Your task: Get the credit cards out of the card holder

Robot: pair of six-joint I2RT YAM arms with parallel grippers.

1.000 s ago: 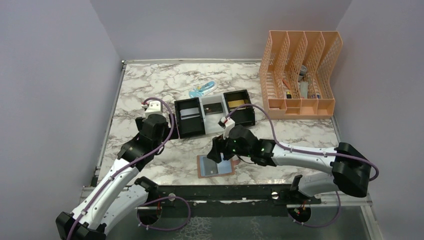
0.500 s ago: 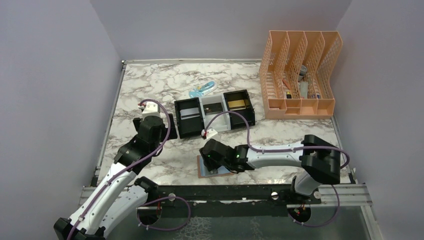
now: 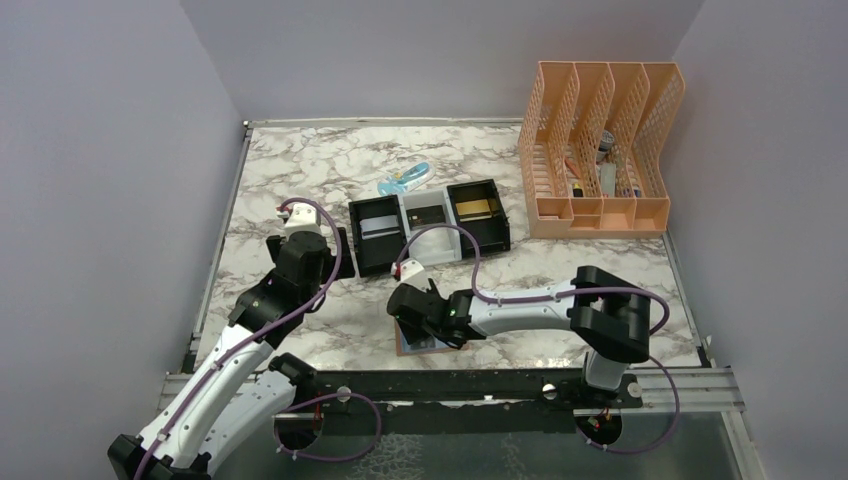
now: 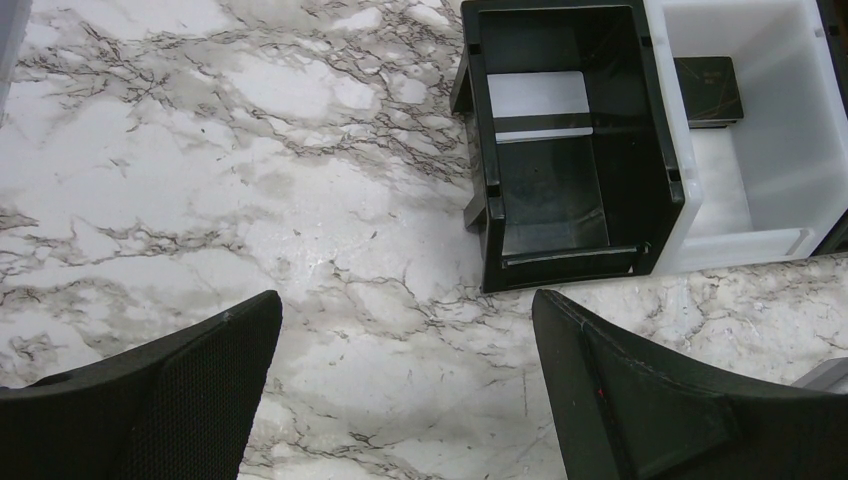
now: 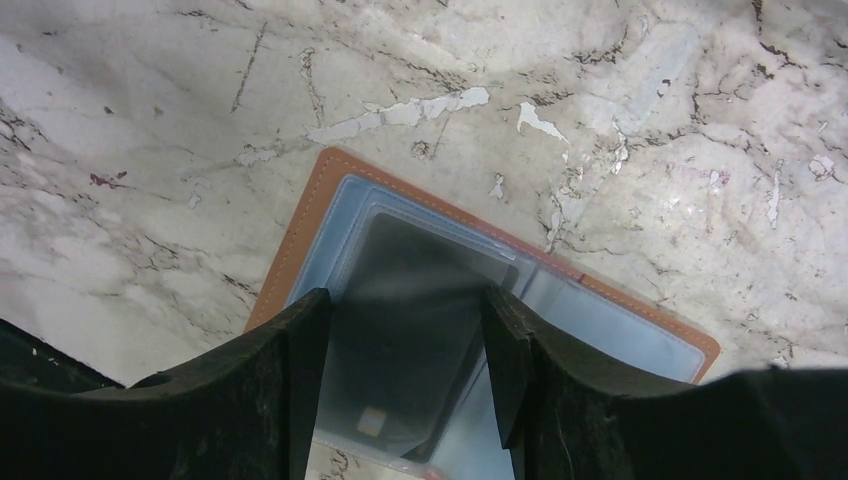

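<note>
**Card holder (image 5: 600, 315) lying open beneath the right gripper (image 5: 405, 297)**

Right fingers (image 5: 290, 380) are standing partly apart, coming down on either side of a dark grey card (image 5: 420, 290) that is sitting in the holder's pale blue pocket. Whether they are actually pinching the card or only flanking it cannot be told. The card holder is lying flat and spread open, its tan border showing around the blue lining. It is resting on the marble table (image 5: 150, 120) near the front edge, between the two arm bases in the overhead view.

Left gripper (image 4: 405, 300) is hovering well off to the left, its fingers spread wide and holding nothing, facing the black-and-white tray (image 4: 478, 140). A silvery card (image 4: 540, 95) is resting in the tray's left black compartment, a black card (image 4: 705, 75) in the white middle one, and a gold card (image 3: 478, 205) in the right black one. Behind the tray a light blue object (image 3: 405, 180) is lying on the marble, too small to identify. An orange file rack (image 3: 600, 150) is standing on the far right side of the table.
</note>
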